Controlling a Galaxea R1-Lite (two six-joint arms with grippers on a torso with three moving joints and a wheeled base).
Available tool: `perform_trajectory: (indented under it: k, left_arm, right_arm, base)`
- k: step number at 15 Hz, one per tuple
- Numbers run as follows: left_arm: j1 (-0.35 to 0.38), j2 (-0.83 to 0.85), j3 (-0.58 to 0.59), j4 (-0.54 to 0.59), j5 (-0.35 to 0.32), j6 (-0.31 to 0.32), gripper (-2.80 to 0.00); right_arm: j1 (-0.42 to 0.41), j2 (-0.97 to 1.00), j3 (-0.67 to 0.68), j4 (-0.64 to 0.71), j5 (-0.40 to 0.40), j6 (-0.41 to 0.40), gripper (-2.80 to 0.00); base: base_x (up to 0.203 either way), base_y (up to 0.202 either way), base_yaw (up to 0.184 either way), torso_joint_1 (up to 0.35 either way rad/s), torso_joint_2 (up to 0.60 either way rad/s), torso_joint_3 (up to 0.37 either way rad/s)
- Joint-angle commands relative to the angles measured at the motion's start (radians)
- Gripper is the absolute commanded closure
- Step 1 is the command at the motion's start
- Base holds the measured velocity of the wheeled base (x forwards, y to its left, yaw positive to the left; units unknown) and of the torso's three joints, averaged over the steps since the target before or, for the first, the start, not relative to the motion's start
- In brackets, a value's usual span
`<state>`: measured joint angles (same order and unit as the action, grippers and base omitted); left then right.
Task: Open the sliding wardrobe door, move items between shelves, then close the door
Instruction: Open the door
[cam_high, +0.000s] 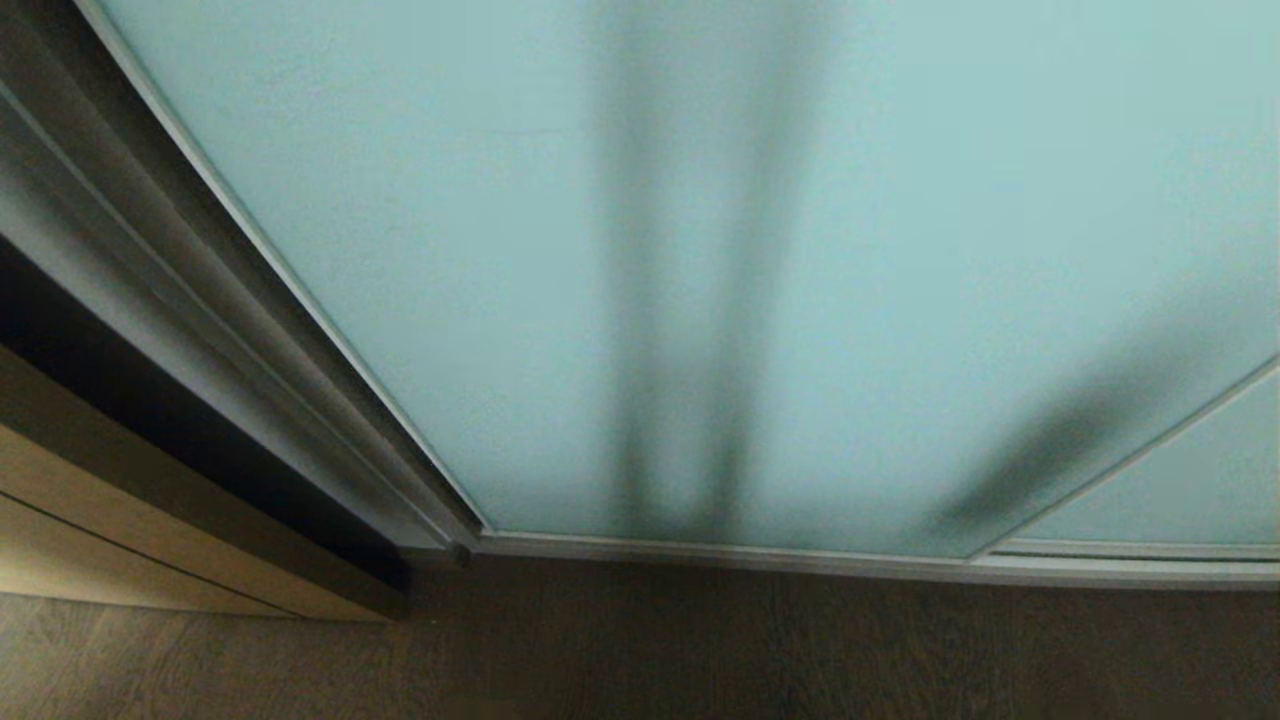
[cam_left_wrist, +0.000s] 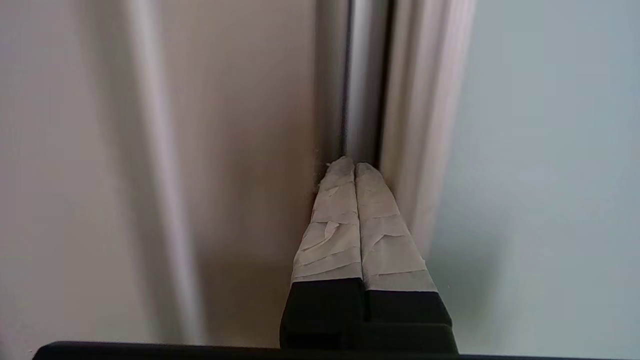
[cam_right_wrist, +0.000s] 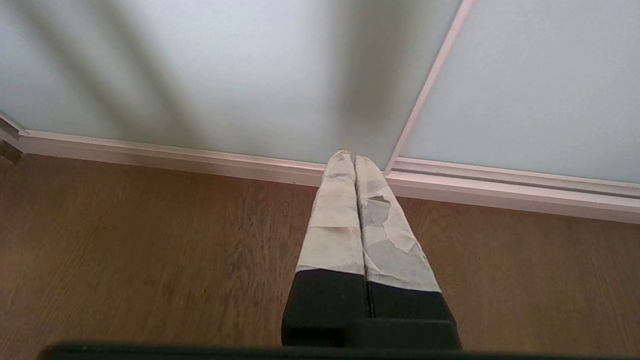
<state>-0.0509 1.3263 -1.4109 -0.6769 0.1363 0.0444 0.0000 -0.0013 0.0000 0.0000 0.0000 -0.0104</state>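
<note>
The sliding wardrobe door is seen shut in the head view, its frosted aqua glass filling most of the frame and its lower rail meeting the floor track just above the wooden floor. A second glass panel is overlapped at the right. Two dark vertical bands and one slanted band are noted on the glass; whether these are shadows or shapes behind the frosting cannot be told. No arm is visible in the head view. In the left wrist view the left gripper is recorded clenched, both tape-wrapped fingers pressed flat together with nothing between them. It is pointed straight into the vertical groove where the door's silver edge frame meets the adjoining beige wall panel; the fingertips appear to be touching or just short of the frame, and contact is not settled by the view. The door glass is seen beside the frame. In the right wrist view the right gripper is likewise closed and empty, its taped fingers together, angled down over the floor with the tips lined up near the junction of the two panels at the track. A pale wood-faced cabinet is noted at the left, beyond the dark door jamb. No brand, label or legible writing is found in any view. The shelves are hidden behind the shut door.
</note>
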Motion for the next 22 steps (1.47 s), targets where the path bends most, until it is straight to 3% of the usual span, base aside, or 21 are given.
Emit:
perform_trajectory:
  k: [1, 6, 22]
  left_arm:
    - [-0.052, -0.004, -0.003, -0.008, 0.003, 0.002, 0.00]
    - [-0.122, 0.003, -0.003, 0.012, 0.005, 0.005, 0.00]
    - [-0.465, 0.102, -0.012, 0.040, 0.017, 0.006, 0.00]
  right_arm:
    - [0.000, 0.000, 0.000, 0.000, 0.000, 0.000, 0.00]
    - [0.000, 0.000, 0.000, 0.000, 0.000, 0.000, 0.00]
    - [0.000, 0.000, 0.000, 0.000, 0.000, 0.000, 0.00]
  base:
    - [0.000, 0.000, 0.000, 0.000, 0.00, 0.000]
    - [0.000, 0.000, 0.000, 0.000, 0.00, 0.000]
    - [0.000, 0.000, 0.000, 0.000, 0.00, 0.000]
